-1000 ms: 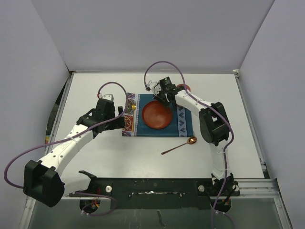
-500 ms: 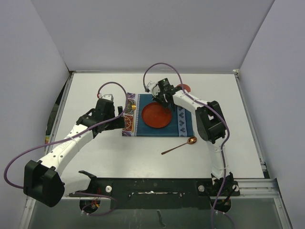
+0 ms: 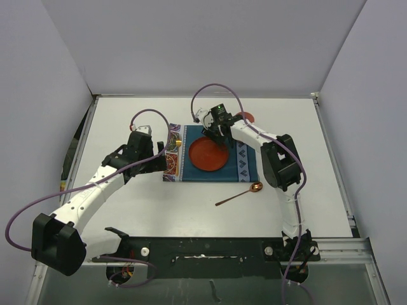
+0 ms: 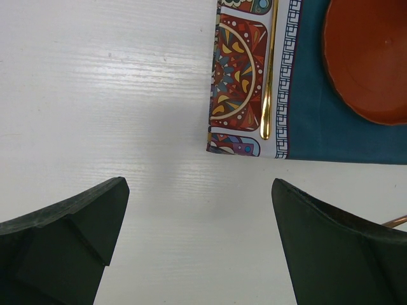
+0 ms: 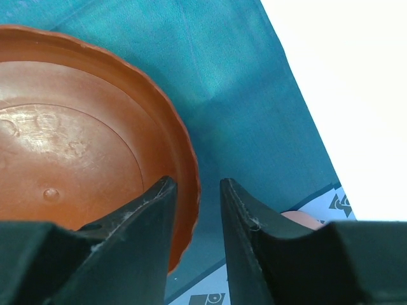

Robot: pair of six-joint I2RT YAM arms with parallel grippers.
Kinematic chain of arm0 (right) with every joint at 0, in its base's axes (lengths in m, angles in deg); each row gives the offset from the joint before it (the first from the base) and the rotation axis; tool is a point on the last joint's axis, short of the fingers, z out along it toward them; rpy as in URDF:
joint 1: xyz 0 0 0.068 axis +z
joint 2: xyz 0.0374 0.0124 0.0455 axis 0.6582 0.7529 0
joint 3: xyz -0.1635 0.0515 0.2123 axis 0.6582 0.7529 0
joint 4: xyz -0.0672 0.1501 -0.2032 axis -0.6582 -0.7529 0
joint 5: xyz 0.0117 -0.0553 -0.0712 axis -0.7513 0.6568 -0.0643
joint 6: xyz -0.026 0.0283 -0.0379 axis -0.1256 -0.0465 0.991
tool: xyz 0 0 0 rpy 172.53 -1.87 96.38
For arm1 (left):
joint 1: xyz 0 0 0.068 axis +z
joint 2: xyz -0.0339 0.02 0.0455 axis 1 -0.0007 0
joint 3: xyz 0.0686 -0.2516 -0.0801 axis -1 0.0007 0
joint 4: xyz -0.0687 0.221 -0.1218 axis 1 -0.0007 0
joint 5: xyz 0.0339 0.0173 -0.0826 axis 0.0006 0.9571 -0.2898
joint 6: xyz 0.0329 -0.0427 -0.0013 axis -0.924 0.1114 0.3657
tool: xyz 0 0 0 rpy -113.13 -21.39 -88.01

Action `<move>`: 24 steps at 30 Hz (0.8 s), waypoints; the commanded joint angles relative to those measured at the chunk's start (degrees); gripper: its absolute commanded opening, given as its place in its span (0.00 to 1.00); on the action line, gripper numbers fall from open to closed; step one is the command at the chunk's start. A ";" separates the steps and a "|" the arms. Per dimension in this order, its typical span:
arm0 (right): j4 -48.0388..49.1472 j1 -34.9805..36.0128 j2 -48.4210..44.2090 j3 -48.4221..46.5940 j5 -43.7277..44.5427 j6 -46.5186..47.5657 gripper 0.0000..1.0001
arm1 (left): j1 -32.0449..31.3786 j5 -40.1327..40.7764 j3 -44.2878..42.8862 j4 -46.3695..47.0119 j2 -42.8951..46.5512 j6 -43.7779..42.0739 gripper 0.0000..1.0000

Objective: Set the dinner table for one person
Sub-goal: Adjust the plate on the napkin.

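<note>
The white dinner table (image 3: 121, 121) carries a teal placemat (image 3: 245, 166) with patterned ends. An orange-red plate (image 3: 207, 155) lies flat on the mat. My right gripper (image 3: 219, 132) is at the plate's far rim. In the right wrist view the gripper (image 5: 197, 182) is slightly open, with the plate's rim (image 5: 188, 166) between the jaws and a gap on the outer side. A gold utensil (image 3: 170, 145) lies on the mat's left patterned end. My left gripper (image 3: 163, 159) is wide open and empty (image 4: 198, 184) over bare table beside the mat's near-left corner (image 4: 235, 147).
A copper spoon (image 3: 240, 194) lies on the table in front of the mat's right end. A red round thing (image 3: 245, 117) sits behind the right arm at the mat's far right. Grey walls close in the table on three sides.
The plate, tilted and held up a second ago, now lies flat on the mat. The right gripper has lowered with it to the far rim. The left arm has not moved.
</note>
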 commanded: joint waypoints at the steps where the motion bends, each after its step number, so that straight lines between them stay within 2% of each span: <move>1: 2.13 0.13 -4.40 -1.63 2.32 1.16 0.36 | 0.46 -0.61 -0.34 2.88 1.97 0.48 0.98; 6: 1.51 0.17 -6.28 -6.18 5.66 3.46 0.46 | 0.46 0.02 -0.90 1.69 3.35 0.03 0.98; 12: -5.77 1.20 -11.00 -13.79 7.19 3.14 0.49 | 0.53 1.22 -2.52 0.01 6.20 -1.74 0.98; 13: -7.53 1.94 -12.78 -13.88 7.68 1.74 0.49 | 0.54 1.06 -3.18 -0.33 6.75 -2.52 0.94; 14: -9.83 2.58 -14.67 -13.38 7.64 0.16 0.47 | 0.50 -0.13 -3.65 -0.19 7.34 -3.64 0.84; 15: -11.83 3.42 -17.65 -11.17 7.06 -1.35 0.46 | 0.54 -2.99 -3.97 0.20 8.13 -4.60 0.67; 17: -12.26 5.47 -23.67 -3.31 7.93 -1.34 0.44 | 0.35 -10.24 -4.21 1.59 7.93 -5.29 0.06; 18: -10.55 6.65 -27.51 2.03 9.80 0.75 0.42 | 0.12 -15.87 -3.82 3.06 6.95 -5.32 0.00; 20: -5.72 6.87 -33.65 10.64 14.36 5.21 0.36 | -1.81 -25.64 -2.54 6.53 2.61 -4.96 0.00; 22: -5.85 1.91 -36.82 13.79 16.01 5.67 0.31 | -9.15 -26.19 -2.01 10.02 -2.33 -5.19 0.00; 24: -7.48 -6.39 -39.19 14.52 10.41 1.94 0.25 | -18.77 -21.79 -3.81 11.94 -7.55 -7.18 0.00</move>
